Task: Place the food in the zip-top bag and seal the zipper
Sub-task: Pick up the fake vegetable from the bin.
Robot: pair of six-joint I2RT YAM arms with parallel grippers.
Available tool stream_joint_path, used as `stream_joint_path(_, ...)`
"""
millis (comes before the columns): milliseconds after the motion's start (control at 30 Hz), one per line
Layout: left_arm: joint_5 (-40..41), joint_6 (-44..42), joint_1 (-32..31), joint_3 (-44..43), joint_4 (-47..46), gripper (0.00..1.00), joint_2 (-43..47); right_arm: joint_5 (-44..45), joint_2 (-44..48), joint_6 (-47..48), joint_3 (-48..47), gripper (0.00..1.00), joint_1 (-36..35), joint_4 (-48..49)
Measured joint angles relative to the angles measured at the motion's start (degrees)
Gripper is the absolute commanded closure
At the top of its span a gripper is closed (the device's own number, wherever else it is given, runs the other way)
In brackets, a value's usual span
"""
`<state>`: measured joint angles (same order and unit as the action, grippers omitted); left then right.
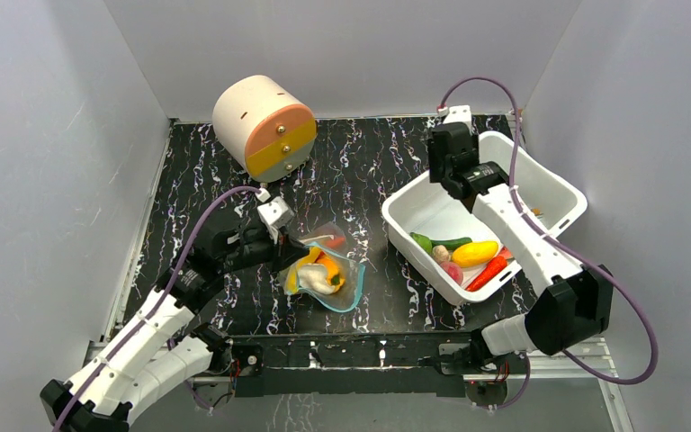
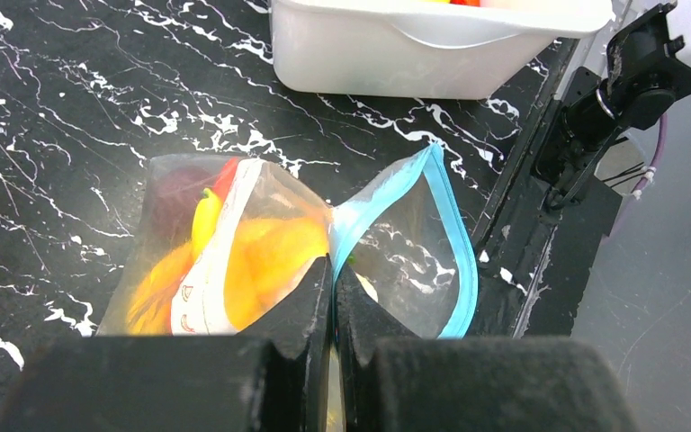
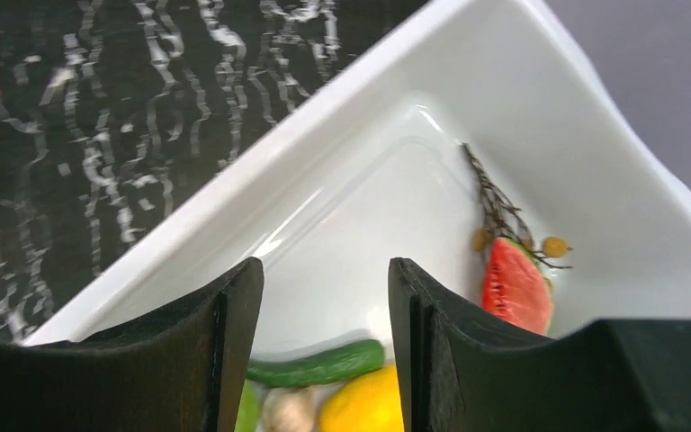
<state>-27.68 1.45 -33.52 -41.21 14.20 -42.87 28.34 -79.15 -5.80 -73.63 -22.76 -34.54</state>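
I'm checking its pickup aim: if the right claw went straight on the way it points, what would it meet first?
Most likely the bare white floor of the tub. The right claw is open over it; the cucumber shows lower between its fingers, probably short of that line. Depth is unclear.

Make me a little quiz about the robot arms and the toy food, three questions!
1. True or false: the right gripper is open above the white tub.
2. What is the left gripper pinching? A) the zip-top bag B) the tub C) nothing
3. Fill in: the bag's zipper is ___ (open or sealed).
Key: 1 true; 2 A; 3 open.
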Motion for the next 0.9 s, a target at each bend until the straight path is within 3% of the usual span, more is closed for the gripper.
stream_joint_path(333,0.0,0.5,0.0,2.0,0.0,1.00,1.9,8.1,-5.2,6.4,3.4,0.53,12.3,4.7)
stream_joint_path(900,1.2,0.0,0.0,2.0,0.0,1.00,4.0,16.0,-18.0,9.3,5.8,0.45,18.3,6.3)
